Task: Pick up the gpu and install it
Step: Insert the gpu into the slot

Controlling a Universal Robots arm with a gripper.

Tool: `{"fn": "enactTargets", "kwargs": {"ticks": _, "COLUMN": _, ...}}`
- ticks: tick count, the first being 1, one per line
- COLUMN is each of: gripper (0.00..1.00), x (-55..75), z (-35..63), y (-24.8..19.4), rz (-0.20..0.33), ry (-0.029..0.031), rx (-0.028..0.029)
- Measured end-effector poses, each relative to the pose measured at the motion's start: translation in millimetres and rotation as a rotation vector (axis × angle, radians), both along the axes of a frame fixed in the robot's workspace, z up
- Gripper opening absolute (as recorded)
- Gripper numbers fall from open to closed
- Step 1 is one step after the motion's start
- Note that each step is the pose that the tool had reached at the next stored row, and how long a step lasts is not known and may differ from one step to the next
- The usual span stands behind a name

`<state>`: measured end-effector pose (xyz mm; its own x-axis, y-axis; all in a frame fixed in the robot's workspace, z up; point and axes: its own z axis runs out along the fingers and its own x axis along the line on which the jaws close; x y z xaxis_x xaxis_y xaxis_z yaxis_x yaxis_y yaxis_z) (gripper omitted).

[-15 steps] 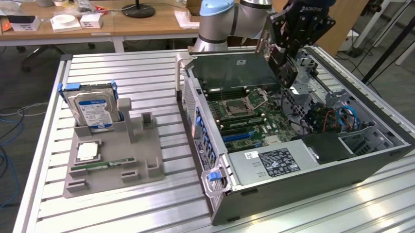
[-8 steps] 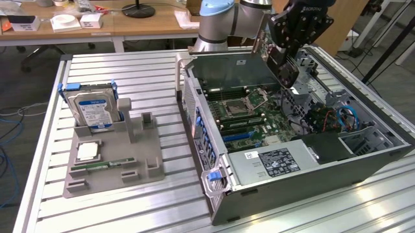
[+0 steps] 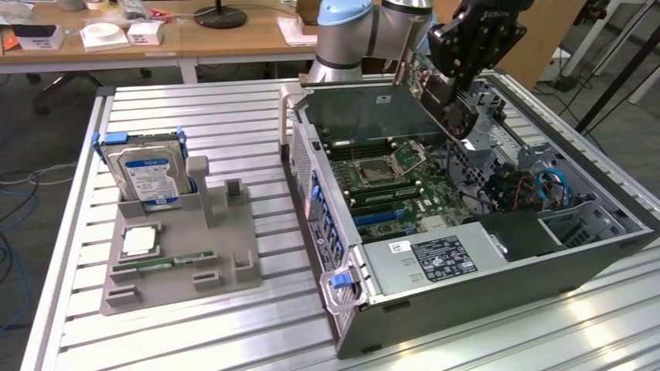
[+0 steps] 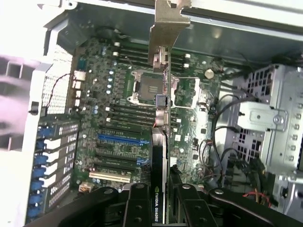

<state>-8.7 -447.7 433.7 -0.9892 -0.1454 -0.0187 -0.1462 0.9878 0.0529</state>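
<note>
A slatted metal table (image 3: 185, 108) carries an open case (image 3: 474, 309) lying on its side and, to the exterior view's left, 1 grey holder (image 3: 222, 255). Behind are wooden desks (image 3: 237, 39) with white boxes, and loose blue cables (image 3: 15, 201) lie on the grey floor.

The arm (image 3: 345, 39) is cut off by the picture's upper edge. In the wrist view one side of the case is bleached by glare, and the gripper (image 4: 160, 187) hides the near end of the gpu (image 4: 159, 161). The card does not touch the board (image 4: 94, 80).

On the holder are 1 hard drive (image 3: 144, 174) standing upright, 1 CPU (image 3: 139, 241) lying flat and 1 RAM stick (image 3: 165, 264). The board shows 1 empty socket (image 4: 149, 87) and 1 long blue slot (image 4: 118, 139).

The jaws are closed narrowly on the 2 faces of the 1 gpu. It is held edge-on over the board inside the case, its metal bracket (image 4: 168, 28) at the far end.
</note>
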Motion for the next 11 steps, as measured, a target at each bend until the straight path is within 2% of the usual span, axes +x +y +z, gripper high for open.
{"fn": "enactTargets", "kwargs": {"ticks": 11, "gripper": 0.26, "x": 0.0, "z": 0.0, "y": 0.0, "rz": 0.182, "ry": 0.0, "rx": -0.0001}}
